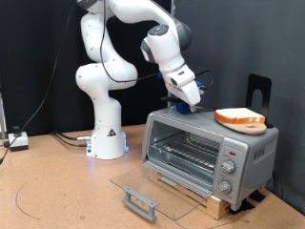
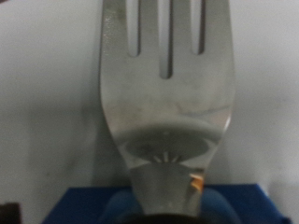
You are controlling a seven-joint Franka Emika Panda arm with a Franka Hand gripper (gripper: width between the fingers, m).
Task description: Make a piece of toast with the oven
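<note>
The silver-grey oven (image 1: pixel 250 145) stands at the exterior view's right with its glass door (image 1: pixel 162 183) folded down flat and the wire rack (image 1: pixel 186 148) showing inside. The piece of toast (image 1: pixel 240 115) lies on a round wooden plate (image 1: pixel 250 126) on the oven's roof. My gripper (image 1: pixel 187 99) hovers just above the roof's left end, left of the toast. It is open around a metal fork (image 2: pixel 168 93) with a blue handle (image 2: pixel 84 207), which fills the wrist view, tines pointing away from the hand. The fingers themselves are hidden.
The oven sits on a wooden board (image 1: pixel 205 197). Its knobs (image 1: pixel 227 168) are on the right panel. A black stand (image 1: pixel 259 90) rises behind the oven. The robot base (image 1: pixel 107 134) and cables (image 1: pixel 17 141) are at the left, on the brown table.
</note>
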